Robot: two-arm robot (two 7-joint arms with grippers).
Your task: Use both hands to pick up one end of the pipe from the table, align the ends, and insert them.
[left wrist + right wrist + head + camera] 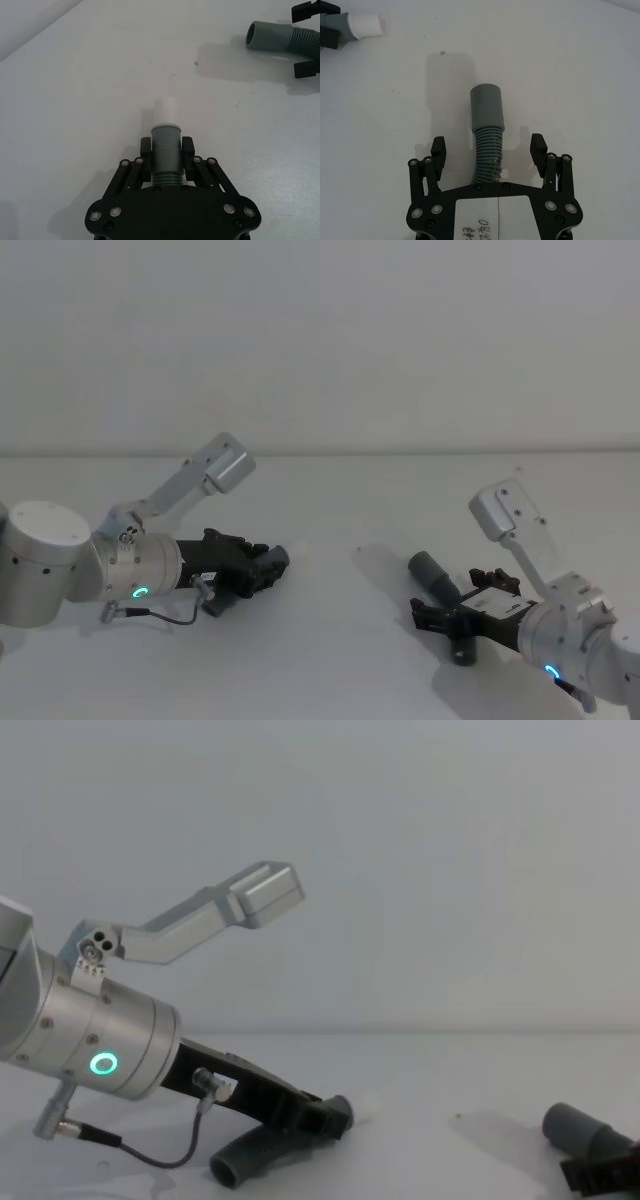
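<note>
Tools both sat low over the plain white bench (pixel 330 660). Left black two-finger plastic tool (pixel 166 145) was clamped on its dark grey ribbed hose piece (pixel 165 150), pale narrow tip (pixel 165 111) poking out front, probably for mating. Right tool (pixel 488 145) was spread wide, straddling the other hose (pixel 487 160) lying flat, wider grey sleeve (pixel 486 107) untouched.

Lab-like test bench: bare white table (pixel 330 670), blank wall (pixel 320 340)

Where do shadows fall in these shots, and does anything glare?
Right wrist view: the wide-cuffed pipe piece casts a soft grey shadow on the table. Left wrist view: the left pincer leaves a faint shadow too. Head view: no glare, just a green and a blue ring light glowing.
</note>
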